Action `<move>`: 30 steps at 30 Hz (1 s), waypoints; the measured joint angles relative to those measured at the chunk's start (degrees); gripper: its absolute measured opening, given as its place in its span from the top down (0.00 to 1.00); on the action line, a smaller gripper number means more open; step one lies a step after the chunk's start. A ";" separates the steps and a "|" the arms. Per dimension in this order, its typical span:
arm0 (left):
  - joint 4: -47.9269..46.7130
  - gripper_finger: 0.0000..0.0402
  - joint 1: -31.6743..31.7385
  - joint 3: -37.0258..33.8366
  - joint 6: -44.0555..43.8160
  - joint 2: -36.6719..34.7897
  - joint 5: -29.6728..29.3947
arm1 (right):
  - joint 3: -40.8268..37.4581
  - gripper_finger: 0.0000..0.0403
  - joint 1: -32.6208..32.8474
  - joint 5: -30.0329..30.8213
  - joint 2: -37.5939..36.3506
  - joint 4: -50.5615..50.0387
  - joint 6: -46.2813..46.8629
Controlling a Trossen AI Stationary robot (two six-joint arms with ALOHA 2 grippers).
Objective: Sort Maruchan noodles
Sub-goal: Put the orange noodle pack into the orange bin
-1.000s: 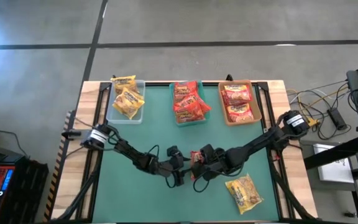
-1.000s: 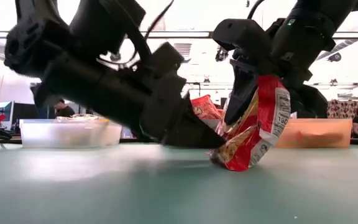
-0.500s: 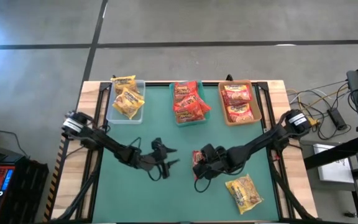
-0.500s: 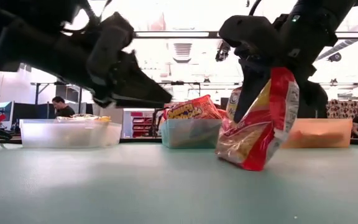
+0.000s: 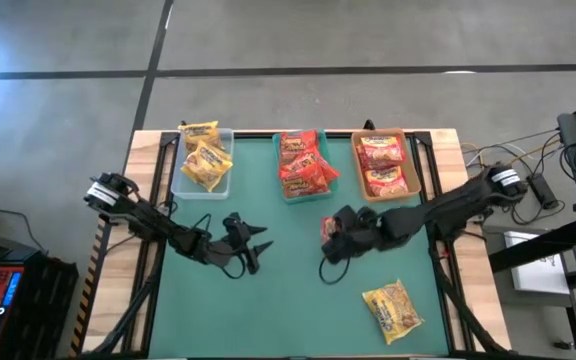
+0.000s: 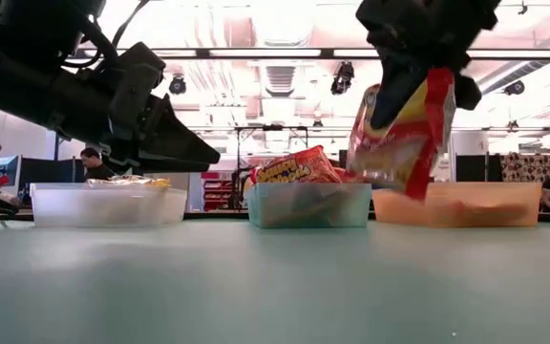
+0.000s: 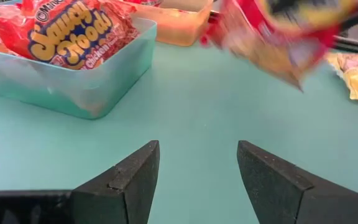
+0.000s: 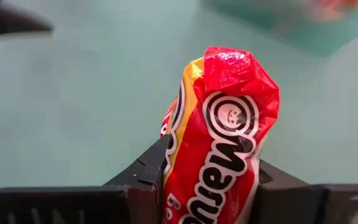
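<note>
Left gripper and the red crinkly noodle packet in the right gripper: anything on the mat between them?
Nothing: the high view shows bare green mat between left gripper and red crinkly noodle packet.

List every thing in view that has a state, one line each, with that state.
right gripper: shut on the red packet, raised off the table
red packet: held, hanging clear of the table
left gripper: open, holds nothing
yellow packet: lying loose on the table
clear tray: holds yellow packets
teal tray: heaped with orange-red packets
tan tray: holds red packets
</note>
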 joint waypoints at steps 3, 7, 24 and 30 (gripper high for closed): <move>0.04 0.50 0.00 0.01 0.19 0.04 0.02 | 0.02 0.77 -3.56 1.20 -4.72 -3.85 -2.19; 0.05 0.50 0.00 0.25 1.39 -0.01 0.02 | 0.04 0.81 -8.50 6.30 -11.37 -7.80 -6.48; -0.04 0.50 2.21 4.00 9.21 0.01 -0.12 | -2.82 0.82 -31.47 15.05 -18.73 -26.22 0.07; -0.11 0.50 2.38 3.17 9.21 0.04 -0.12 | -2.84 0.81 -35.41 15.07 -13.70 -31.97 2.18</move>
